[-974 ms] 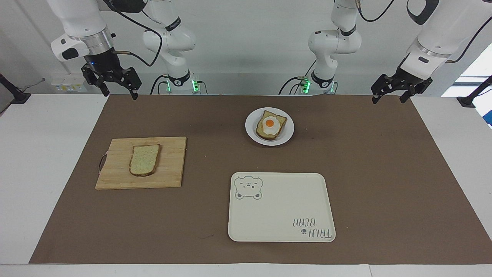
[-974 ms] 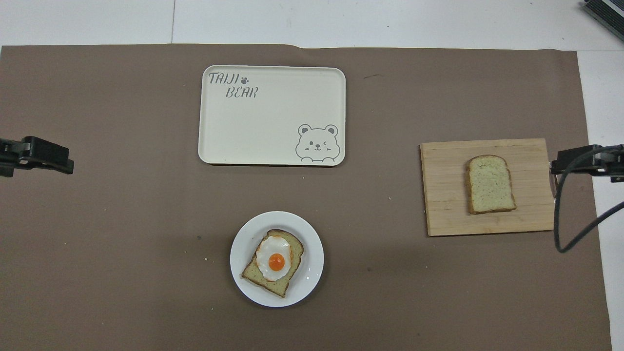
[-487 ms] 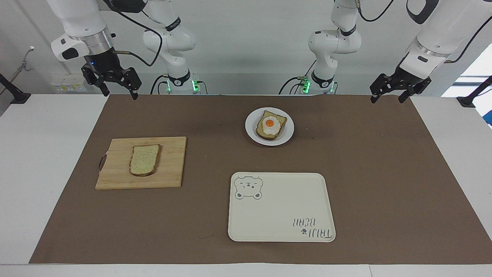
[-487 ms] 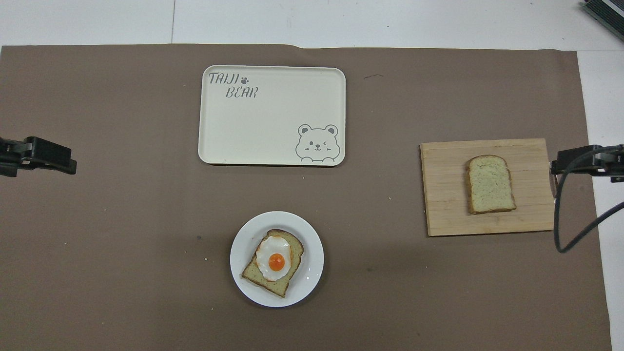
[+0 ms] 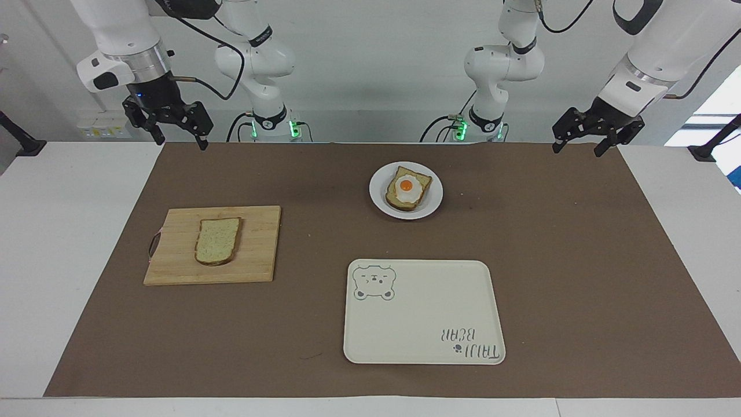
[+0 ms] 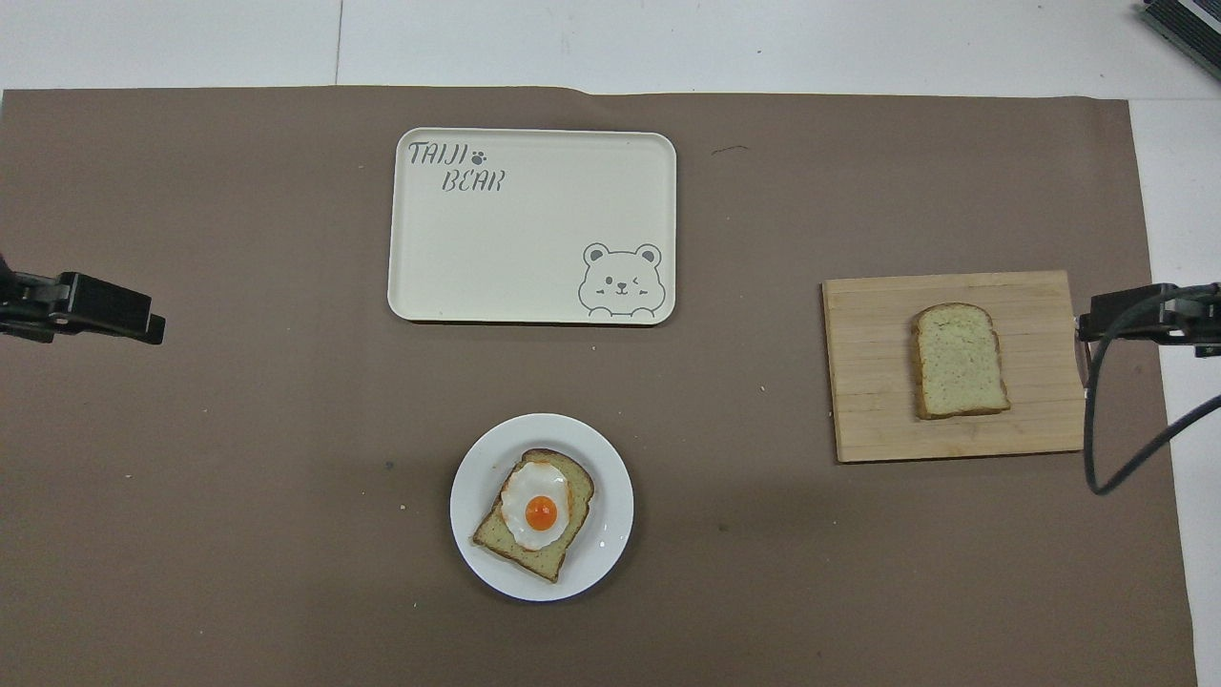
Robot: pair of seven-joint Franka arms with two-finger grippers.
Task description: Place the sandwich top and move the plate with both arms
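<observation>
The sandwich top (image 5: 217, 241), a plain tan speckled slice of bread with a brown crust, is lying flat on a pale wooden cutting board (image 5: 255, 243) toward the right arm's end of the surface (image 5: 579, 260), which is wearing a brown mat. Its long axis is running nearer-to-farther from the robots, with the rounded end pointing away from them. The right gripper (image 5: 173, 136), black and hanging from the right white arm, is hovering about midway along that side of the mat, its fingers spread apart and holding nothing; the slice is lying about as far from the robots as the spot beneath this gripper. That arm looks much the better placed for the pick.

The small round white plate (image 5: 378, 197) is sitting mid-surface, nearer to the robots than the cream rectangular tray with a bear drawing (image 5: 422, 324), and is carrying a bread slice topped with a fried egg (image 5: 407, 189). The left gripper (image 5: 579, 145), also black, is hanging about midway along the mat's side at the left arm's end, fingers spread and empty, well apart from the plate.

In the overhead view only the tips of both grippers are showing at the frame's edges, so their height over the surface is hard to judge there. The cutting board's handle is partly covered by the right gripper's cable in that view.
</observation>
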